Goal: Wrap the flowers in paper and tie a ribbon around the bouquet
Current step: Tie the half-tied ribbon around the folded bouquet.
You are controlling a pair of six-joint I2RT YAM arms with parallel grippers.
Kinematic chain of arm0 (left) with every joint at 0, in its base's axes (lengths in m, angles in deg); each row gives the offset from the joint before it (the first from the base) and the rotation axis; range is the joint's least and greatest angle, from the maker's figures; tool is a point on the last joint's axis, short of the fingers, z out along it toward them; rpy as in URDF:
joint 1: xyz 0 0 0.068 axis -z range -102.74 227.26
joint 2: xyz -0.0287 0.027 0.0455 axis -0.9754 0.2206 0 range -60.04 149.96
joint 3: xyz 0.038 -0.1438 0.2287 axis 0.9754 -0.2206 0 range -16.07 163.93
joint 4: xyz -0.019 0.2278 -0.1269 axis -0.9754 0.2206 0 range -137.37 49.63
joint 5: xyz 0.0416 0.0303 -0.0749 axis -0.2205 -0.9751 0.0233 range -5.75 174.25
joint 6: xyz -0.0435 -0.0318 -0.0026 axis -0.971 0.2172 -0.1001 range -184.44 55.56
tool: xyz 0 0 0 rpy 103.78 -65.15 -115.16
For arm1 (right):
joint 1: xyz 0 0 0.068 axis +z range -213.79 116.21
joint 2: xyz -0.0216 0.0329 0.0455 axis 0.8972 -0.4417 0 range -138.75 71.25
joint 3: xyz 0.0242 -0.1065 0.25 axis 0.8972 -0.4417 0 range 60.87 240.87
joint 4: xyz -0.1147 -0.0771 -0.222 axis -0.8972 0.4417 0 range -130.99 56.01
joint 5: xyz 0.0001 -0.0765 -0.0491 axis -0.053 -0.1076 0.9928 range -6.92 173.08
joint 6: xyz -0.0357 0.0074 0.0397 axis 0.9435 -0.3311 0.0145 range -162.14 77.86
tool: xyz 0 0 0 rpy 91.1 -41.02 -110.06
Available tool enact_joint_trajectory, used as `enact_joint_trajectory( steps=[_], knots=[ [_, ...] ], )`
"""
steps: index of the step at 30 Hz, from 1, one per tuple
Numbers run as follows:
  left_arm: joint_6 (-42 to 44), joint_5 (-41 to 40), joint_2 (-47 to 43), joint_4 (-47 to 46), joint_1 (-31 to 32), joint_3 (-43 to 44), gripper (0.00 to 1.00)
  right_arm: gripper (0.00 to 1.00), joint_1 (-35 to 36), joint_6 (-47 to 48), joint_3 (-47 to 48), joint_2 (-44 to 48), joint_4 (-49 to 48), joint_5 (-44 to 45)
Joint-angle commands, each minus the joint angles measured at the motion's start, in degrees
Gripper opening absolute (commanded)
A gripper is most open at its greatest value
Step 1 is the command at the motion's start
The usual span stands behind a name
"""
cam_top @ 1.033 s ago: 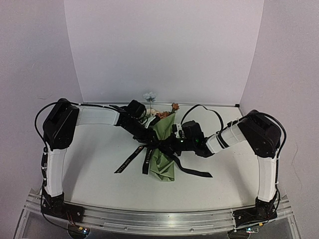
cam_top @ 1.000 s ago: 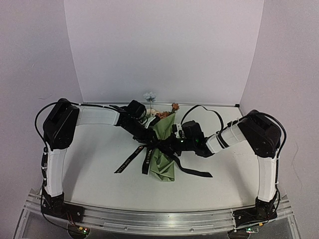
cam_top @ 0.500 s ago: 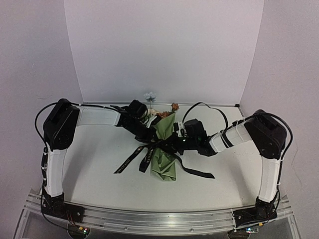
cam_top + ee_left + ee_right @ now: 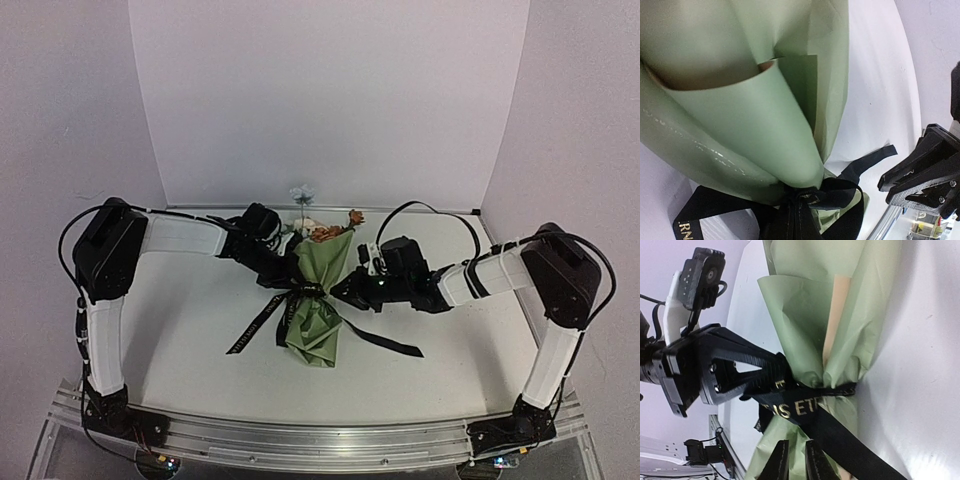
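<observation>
Table: the flat white table (image 4: pixel 180 360) carried everything, and both arms reached in from its left and right sides toward the middle.
Bouquet: the bouquet (image 4: pixel 316 332) was a cone of thin olive-green paper (image 4: pixel 325 262) with a tan reverse showing at one fold. It lay flat at the table's middle, wide end toward the far edge and crumpled narrow end toward the near edge.
Ribbon: the long, narrow black ribbon (image 4: pixel 257 325) with pale lettering was cinched around the cone's waist. Two tails trailed toward the near left and one toward the near right, all lying on the table.
Left gripper: the black two-finger left gripper (image 4: pixel 296 281) was closed, its tips pinching the ribbon at the knot on the cone's left side.
Right gripper: the black right gripper (image 4: pixel 342 291) sat just beside the waist on the right. Its fingers were a narrow slit apart with nothing clamped between them, and the right tail ran close by its fingertips.
Flowers: the flowers (image 4: pixel 326 231), small rust-brown, cream and pink blooms, stuck out of the cone's wide end near the far edge, with one pale blue bloom just beyond them.
</observation>
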Motion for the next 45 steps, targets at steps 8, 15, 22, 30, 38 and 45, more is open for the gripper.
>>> enact_joint_trajectory(
  steps=[8,15,22,30,38,45],
  knots=[
    [-8.9,2.8,-5.0,-9.1,-1.8,-4.2,0.0,0.33,4.1,13.2,4.3,5.7,18.1,6.9],
    [-11.8,5.4,-5.9,-12.2,-2.3,-6.4,0.0,0.39,4.9,16.5,9.1,4.4,23.3,6.7],
    [-16.6,9.2,-7.6,-17.7,-2.9,-10.3,0.0,0.41,8.9,22.5,13.2,5.8,33.9,11.3],
    [-25.7,12.8,-8.9,-25.6,-2.9,-16.0,0.0,0.44,12.9,25.3,14.6,7.3,39.2,14.6],
    [-28.7,15.1,-8.8,-25.2,-1.5,-16.5,0.0,0.45,14.2,29.6,14.7,9.7,40.2,13.0],
    [-34.8,16.3,-8.7,-27.0,-0.6,-18.0,0.0,0.42,14.3,30.1,17.1,4.8,39.6,14.0]
  ],
)
